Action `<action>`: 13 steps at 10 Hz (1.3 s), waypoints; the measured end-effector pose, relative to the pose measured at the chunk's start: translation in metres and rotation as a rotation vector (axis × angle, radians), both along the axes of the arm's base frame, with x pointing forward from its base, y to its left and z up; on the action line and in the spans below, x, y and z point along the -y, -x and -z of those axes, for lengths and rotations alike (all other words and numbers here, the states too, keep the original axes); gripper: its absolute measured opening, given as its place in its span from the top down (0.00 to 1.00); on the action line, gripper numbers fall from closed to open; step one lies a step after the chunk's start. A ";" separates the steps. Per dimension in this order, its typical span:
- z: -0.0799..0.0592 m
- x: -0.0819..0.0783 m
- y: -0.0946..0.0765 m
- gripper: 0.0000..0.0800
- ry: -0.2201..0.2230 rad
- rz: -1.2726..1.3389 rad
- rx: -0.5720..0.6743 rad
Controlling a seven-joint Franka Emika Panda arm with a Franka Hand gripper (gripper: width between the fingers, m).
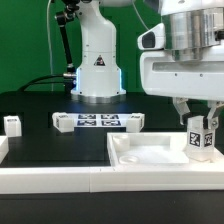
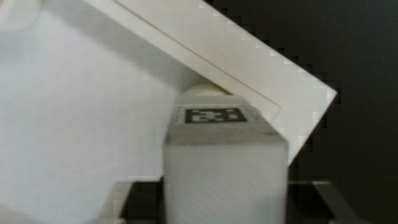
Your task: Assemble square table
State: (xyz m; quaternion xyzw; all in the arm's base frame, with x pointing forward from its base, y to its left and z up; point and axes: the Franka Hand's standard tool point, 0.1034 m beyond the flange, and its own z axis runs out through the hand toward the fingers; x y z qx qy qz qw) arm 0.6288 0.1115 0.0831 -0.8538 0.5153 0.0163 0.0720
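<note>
The white square tabletop (image 1: 150,152) lies at the exterior view's right, raised rims up. My gripper (image 1: 200,120) is shut on a white leg (image 1: 201,140) with a black-and-white tag and holds it upright at the tabletop's near right corner. In the wrist view the leg (image 2: 228,155) fills the gap between my fingers (image 2: 143,203), with the tabletop's corner rim (image 2: 285,85) just beyond it. I cannot tell whether the leg touches the tabletop. Three more legs lie on the black table: one at the far left (image 1: 12,124), and two (image 1: 64,122) (image 1: 133,121) near the middle.
The marker board (image 1: 97,121) lies between the two middle legs, in front of the robot base (image 1: 97,70). Long white border bars (image 1: 55,176) run along the front edge and the left side of the work area.
</note>
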 end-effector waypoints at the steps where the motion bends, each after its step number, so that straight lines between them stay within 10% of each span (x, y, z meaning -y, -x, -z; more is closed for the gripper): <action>1: 0.000 0.000 0.000 0.64 -0.008 0.117 -0.016; 12: 0.000 0.001 -0.001 0.64 -0.081 0.693 -0.108; 13: 0.001 0.001 -0.001 0.50 -0.080 0.672 -0.105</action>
